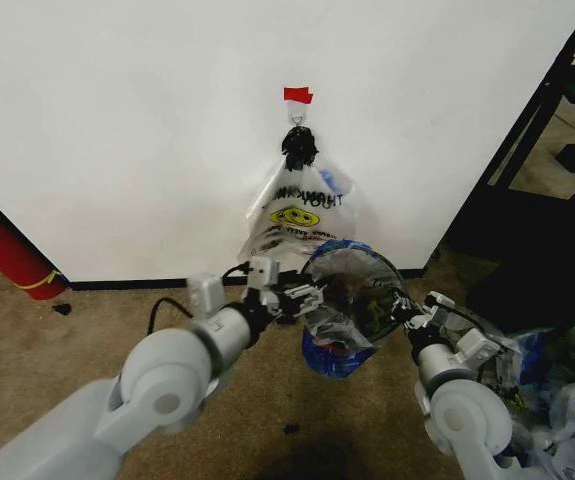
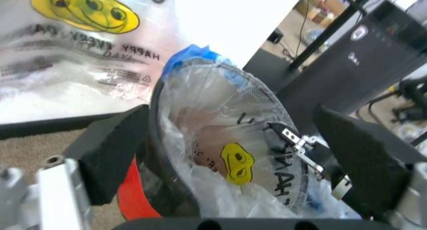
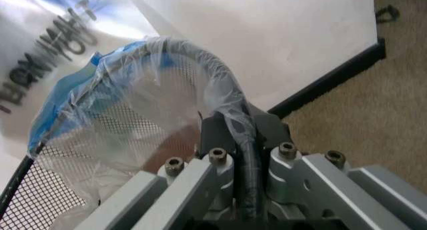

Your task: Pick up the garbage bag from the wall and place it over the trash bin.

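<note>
Right gripper (image 3: pixel 243 155) clamps the trash bin (image 1: pixel 352 290) rim, steadying it; left gripper (image 2: pixel 227 165) gapes around the bagged rim

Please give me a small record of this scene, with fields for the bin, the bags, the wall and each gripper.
trash bin: lifted off the carpet, held from one side, tilted
garbage bag: pulled over the bin's rim
smiley bag: hanging on the wall hook
wall: white, red tape above hook
left gripper: fingers astride the rim
right gripper: shut on the rim
</note>
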